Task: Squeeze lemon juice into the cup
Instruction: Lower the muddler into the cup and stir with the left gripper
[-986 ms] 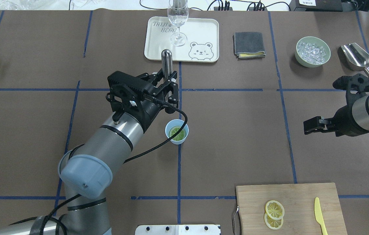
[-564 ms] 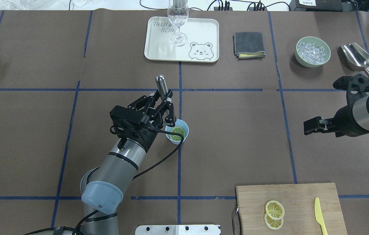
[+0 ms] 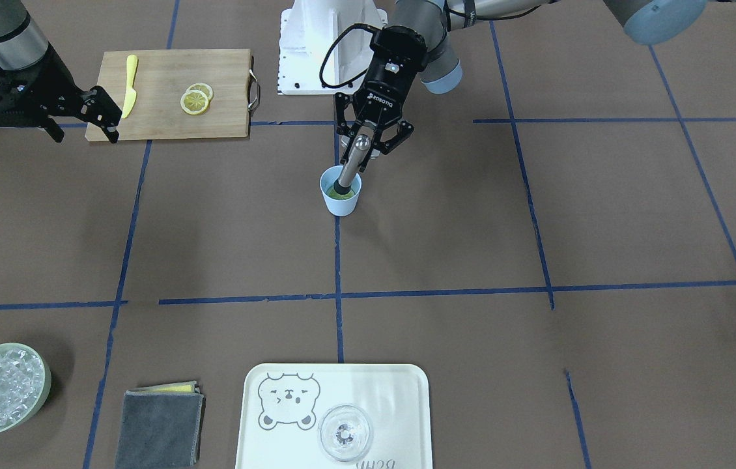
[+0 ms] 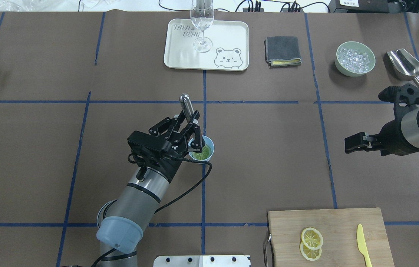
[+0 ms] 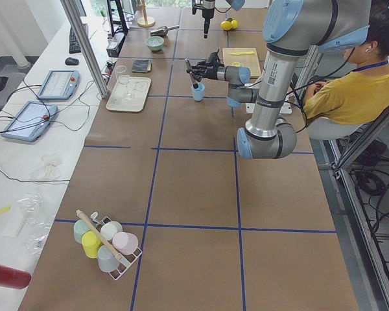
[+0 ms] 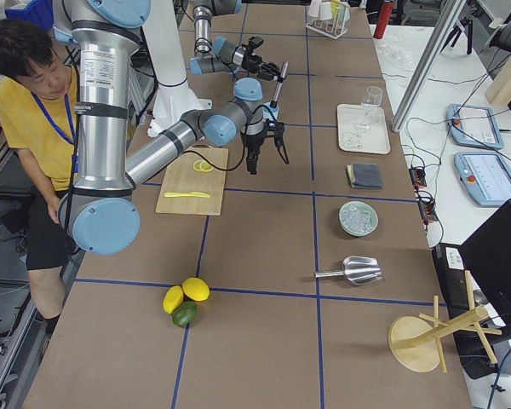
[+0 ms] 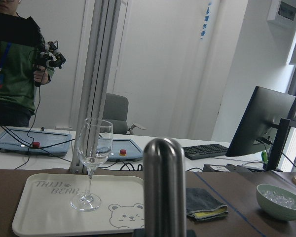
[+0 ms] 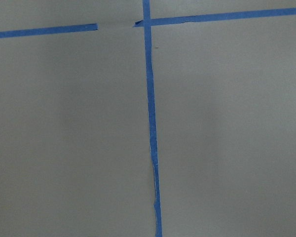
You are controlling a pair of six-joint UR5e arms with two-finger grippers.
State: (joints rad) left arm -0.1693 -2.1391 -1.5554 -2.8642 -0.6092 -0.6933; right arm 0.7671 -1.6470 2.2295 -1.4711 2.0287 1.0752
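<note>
Nearest the robot, right of the cup and closer in, lies one rectangular wooden cutting board with a metal handle. It carries two thin spare slices, round with spoked flesh and overlapping, and one yellow plastic knife apart from them at the board's right side.

The single light-blue cup stands upright on a blue tape line in the middle of the brown tabletop. A third slice, the lemon, lies flat inside it. The left claw is clamped around one smooth metal muddler with a rounded top. The tool leans, its dark lower end down in the cup over the lemon, and together with the claw it hides the cup's left rim from above. Whether the end touches the lemon cannot be told.

Well to the cup's right, the right claw hangs above bare tabletop with its jaws apart, holding nothing.

Beyond the cup sit one cream tray with a bear drawing and one clear stemmed glass on it. Farther right are one folded grey cloth, one pale green bowl of ice and one shiny metal scoop.
</note>
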